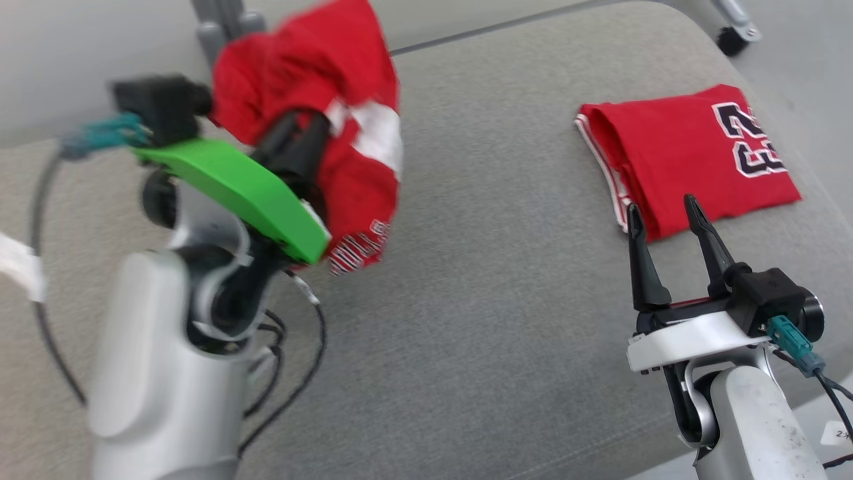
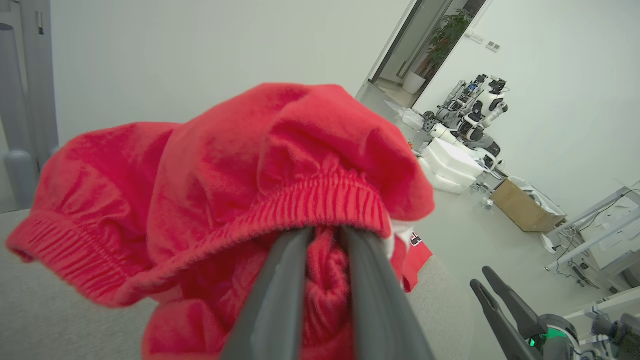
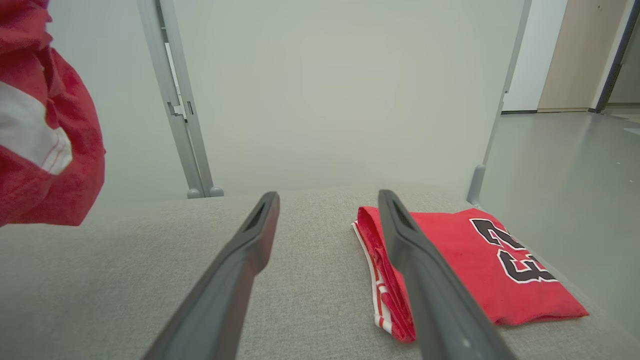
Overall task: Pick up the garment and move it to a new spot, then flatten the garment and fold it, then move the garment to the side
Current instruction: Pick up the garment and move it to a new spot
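Hanging bunched above the grey tabletop (image 1: 480, 267), the red garment (image 1: 313, 73) looks soft, light and limp, so the left pincer (image 2: 325, 235), clamped on cloth by its ribbed band, seems well placed; the right pincer (image 1: 663, 213) stands apart, empty.

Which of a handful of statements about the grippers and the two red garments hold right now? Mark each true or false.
1. The left gripper is shut on the bunched red garment. True.
2. The right gripper clamps the folded jersey. False: its fingers stand apart with nothing between them, and the jersey lies on the grey cushion.
3. The folded jersey shows the number 23. True.
4. The folded jersey lies on the robot's left. False: it lies on the right, just beyond the right gripper.
5. The bunched red garment is plain red all over. False: it carries a white patch.
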Robot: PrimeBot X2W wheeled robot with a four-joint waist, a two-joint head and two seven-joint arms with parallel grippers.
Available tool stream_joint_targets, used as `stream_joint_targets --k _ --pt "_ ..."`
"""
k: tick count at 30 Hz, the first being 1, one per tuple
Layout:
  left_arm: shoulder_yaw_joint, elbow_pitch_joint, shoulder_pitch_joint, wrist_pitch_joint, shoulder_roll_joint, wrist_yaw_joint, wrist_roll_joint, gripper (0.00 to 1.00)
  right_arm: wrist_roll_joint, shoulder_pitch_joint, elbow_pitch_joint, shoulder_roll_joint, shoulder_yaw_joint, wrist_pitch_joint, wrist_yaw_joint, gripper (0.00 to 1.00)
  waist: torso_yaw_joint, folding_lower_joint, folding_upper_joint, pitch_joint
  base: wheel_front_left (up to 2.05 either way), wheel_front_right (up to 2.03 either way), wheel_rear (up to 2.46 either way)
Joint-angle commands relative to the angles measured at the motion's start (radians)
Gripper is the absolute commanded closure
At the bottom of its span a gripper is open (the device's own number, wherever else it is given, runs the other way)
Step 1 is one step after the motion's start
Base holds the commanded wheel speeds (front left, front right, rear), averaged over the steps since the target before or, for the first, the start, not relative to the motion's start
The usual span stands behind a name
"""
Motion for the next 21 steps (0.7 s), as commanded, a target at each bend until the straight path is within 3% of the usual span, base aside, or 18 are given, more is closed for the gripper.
stream_joint_targets --k 1,8,9,10,15,21 --pt "-0.018 0.036 0.016 -0.035 -0.004 -0.006 0.015 1.0 0.008 0.005 -0.004 0.0 0.004 -0.003 -0.002 0.0 -0.085 0.0 -0.0001 0.046 0.0 0.0 0.0" --pt "-0.136 0.358 0.045 -0.232 -0.012 -0.018 0.165 1.0 0.032 0.003 -0.006 0.0 0.016 -0.003 -0.002 0.0 -0.14 0.0 -0.0001 0.083 0.0 0.0 0.0" --pt "-0.148 0.398 0.046 -0.251 -0.013 -0.021 0.17 0.74 0.033 0.005 -0.005 0.001 0.014 -0.003 -0.002 0.0 -0.142 0.0 -0.0001 0.083 0.0 0.0 0.0" --pt "-0.16 0.442 0.045 -0.278 -0.014 -0.023 0.182 0.0 0.033 0.008 -0.006 0.0 0.01 -0.003 -0.002 0.0 -0.14 0.0 -0.0001 0.083 0.0 0.0 0.0" --pt "-0.207 0.583 0.034 -0.375 -0.021 -0.027 0.198 0.0 0.015 0.019 -0.004 0.0 -0.01 -0.003 -0.002 0.0 -0.089 0.0 -0.0001 0.068 0.0 0.0 0.0" --pt "-0.228 0.598 0.061 -0.493 -0.024 -0.034 0.163 0.0 -0.016 0.035 -0.014 -0.001 -0.046 -0.003 -0.002 0.0 0.02 0.0 -0.0001 0.03 0.0 0.0 0.0"
